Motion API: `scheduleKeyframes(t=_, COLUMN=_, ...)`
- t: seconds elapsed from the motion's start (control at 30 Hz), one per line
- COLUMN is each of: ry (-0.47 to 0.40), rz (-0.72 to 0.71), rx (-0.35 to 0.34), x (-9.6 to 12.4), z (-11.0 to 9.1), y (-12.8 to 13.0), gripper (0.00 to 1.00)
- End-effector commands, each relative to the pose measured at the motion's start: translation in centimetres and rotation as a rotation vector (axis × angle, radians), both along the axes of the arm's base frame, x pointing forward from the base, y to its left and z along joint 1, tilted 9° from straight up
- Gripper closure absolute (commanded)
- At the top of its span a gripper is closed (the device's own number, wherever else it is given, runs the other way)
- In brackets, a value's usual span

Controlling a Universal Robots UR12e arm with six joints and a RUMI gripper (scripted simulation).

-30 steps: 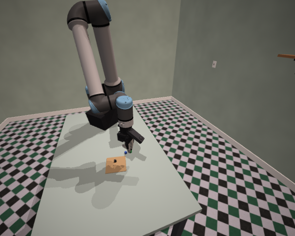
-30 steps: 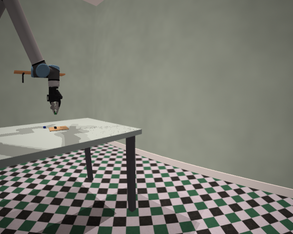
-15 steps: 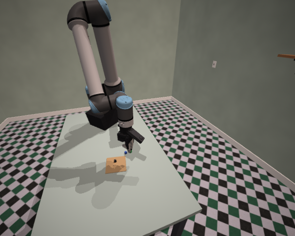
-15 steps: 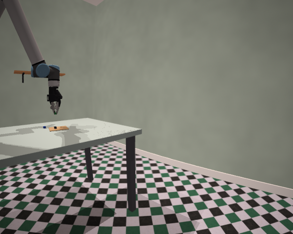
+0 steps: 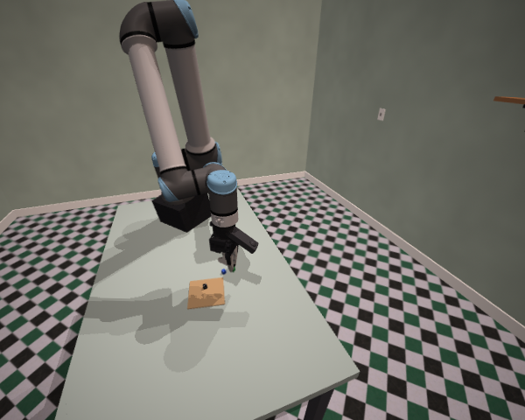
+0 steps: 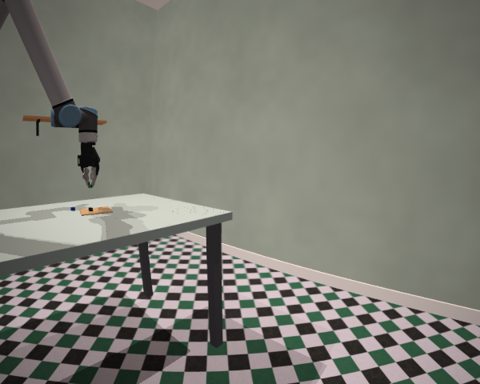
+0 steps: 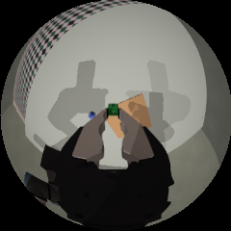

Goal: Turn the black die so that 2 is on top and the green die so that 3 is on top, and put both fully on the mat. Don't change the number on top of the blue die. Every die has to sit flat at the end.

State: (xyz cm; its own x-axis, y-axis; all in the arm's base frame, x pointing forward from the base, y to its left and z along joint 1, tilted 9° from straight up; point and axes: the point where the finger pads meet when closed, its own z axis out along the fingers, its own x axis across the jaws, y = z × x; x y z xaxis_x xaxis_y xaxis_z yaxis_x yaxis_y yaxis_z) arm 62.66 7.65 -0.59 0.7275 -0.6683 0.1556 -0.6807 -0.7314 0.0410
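1. Green die [image 5: 234, 269] [image 6: 90, 186] [image 7: 113, 110] sits in the pincer [image 5: 231, 267] [image 6: 90, 183] [image 7: 113, 109], clamped between the two fingertips. We see it raised above the worktop [image 5: 276, 361] [image 6: 170, 214] [image 7: 130, 38], touching neither that surface nor the mat [image 5: 199, 303] [image 6: 102, 211] [image 7: 142, 106].
2. We find the pincer nearly closed, its tips only a die's width apart. Farther back, a gap shows between the fingers, and the die fills the space at their very ends.
3. From the wrist, we look onto one green face, framed by a fingertip on either side. Its markings are too small for us to read a number.
4. Our black die [image 5: 204, 286] [image 6: 90, 209] rests on the mat, inside its edges and toward the side nearer the arm's base. We cannot read its top number, and the wrist view does not let us make it out.
5. We see the blue die [image 5: 223, 271] [image 6: 73, 209] [image 7: 91, 115] on the worktop, off the mat and near one corner of it, apart from the pincer. We cannot tell which number it shows on top.
6. Below the pincer, the mat lies on the worktop with shadow across part of it; from the wrist, we see one finger partly covering it.
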Motion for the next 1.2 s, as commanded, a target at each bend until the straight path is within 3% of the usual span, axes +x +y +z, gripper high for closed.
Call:
scheduleKeyframes(t=0.0, ry=0.01, rz=0.081, rx=-0.007, x=0.0, z=0.0, y=0.2, gripper=1.0)
scheduleKeyframes(t=0.13, ry=0.015, rz=0.124, rx=-0.01, x=-0.1, z=0.0, y=0.3, gripper=1.0)
scheduleKeyframes(t=0.57, ry=0.067, rz=0.501, rx=-0.044, x=-0.5, z=-0.3, y=1.2, gripper=1.0)
scheduleKeyframes(t=0.63, ry=0.067, rz=0.501, rx=-0.044, x=-0.5, z=-0.3, y=1.2, gripper=1.0)
scheduleKeyframes(t=1.17, ry=0.137, rz=1.011, rx=-0.089, x=-1.2, z=-0.6, y=2.0, gripper=1.0)
